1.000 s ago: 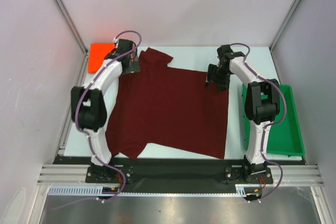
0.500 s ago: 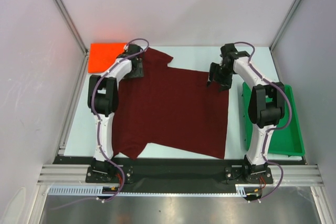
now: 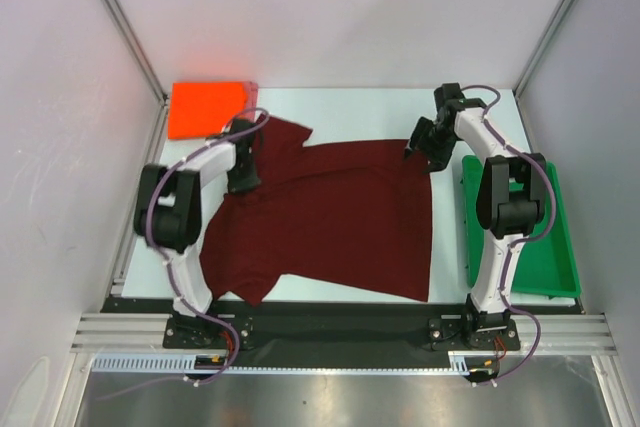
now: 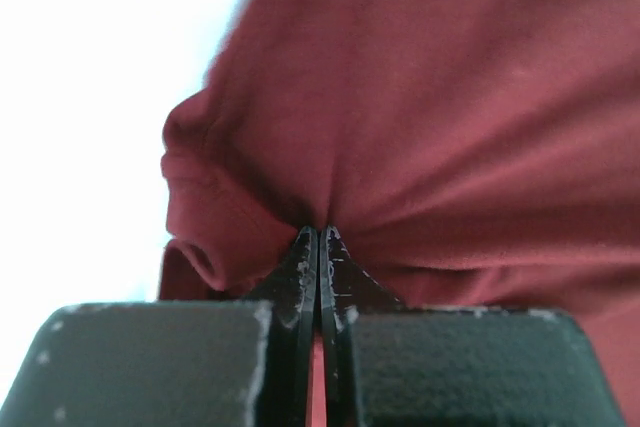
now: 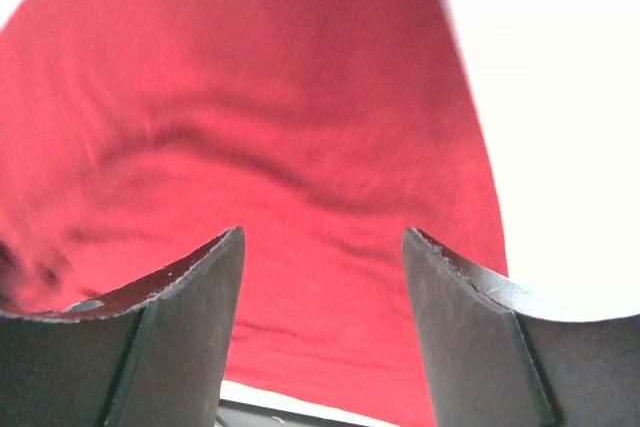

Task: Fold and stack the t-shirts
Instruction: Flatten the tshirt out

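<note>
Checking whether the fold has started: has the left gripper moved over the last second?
Yes. The left gripper, jaws shut on the maroon t-shirt, has pulled toward the table's near edge, away from the orange t-shirt.

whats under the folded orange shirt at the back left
A thin pinkish edge peeks out along the right side of the orange shirt; whatever else lies beneath is covered.
</note>
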`<state>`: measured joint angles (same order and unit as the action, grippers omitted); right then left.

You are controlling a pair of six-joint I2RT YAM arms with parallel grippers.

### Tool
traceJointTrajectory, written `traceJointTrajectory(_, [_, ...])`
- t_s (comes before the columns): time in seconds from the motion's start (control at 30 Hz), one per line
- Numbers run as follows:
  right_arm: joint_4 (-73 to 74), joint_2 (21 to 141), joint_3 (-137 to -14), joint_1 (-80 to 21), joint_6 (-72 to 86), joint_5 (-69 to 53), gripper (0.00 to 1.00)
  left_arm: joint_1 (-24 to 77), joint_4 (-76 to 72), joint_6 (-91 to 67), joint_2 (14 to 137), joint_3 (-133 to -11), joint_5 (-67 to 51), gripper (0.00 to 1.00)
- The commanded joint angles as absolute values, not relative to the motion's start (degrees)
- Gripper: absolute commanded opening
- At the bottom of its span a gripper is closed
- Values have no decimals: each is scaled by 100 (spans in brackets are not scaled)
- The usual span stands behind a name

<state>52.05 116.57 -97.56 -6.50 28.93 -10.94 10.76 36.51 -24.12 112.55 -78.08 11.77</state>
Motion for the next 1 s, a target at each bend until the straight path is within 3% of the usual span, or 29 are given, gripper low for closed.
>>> traceJointTrajectory(0.0, [4537,11838,-9967,-510,3707,-897,69,1125,4183,-2865,9951,-6693,686,0])
traceJointTrajectory(0.07, [4107,11909,-9984,-527,3797,-731,69,1142,4210,-2988,9399,-6382,354,2])
traceJointTrajectory(0.1, [3957,11996,-10002,-527,3875,-677,69,1151,4236,-2997,9265,-6198,273,7])
traceJointTrajectory(0.13, [3825,12049,-10028,-536,3902,-555,69,1169,4236,-2980,9124,-6153,229,18])
traceJointTrajectory(0.2, [3621,12225,-10343,-527,3911,-414,68,1186,4332,-2927,8729,-6222,490,23])
traceJointTrajectory(0.23, [3621,12426,-10510,-527,3885,-204,68,1187,4289,-2909,8562,-6257,605,40])
traceJointTrajectory(0.33, [3394,12856,-11056,-545,3858,-9,66,1169,3772,-2629,8069,-6555,843,71])
traceJointTrajectory(0.37, [3358,12963,-11196,-554,3841,217,66,1169,3666,-2567,8077,-6713,948,75])
traceJointTrajectory(0.5, [3489,13630,-12275,-729,3429,983,62,1064,3306,-2304,8943,-7906,1265,73])
traceJointTrajectory(0.67, [3709,14106,-12902,-817,3077,1116,49,809,3393,-2180,9799,-9139,976,65])
traceJointTrajectory(0.97, [3999,14133,-12683,-984,2988,1538,47,729,3322,-2145,10239,-9439,642,58])
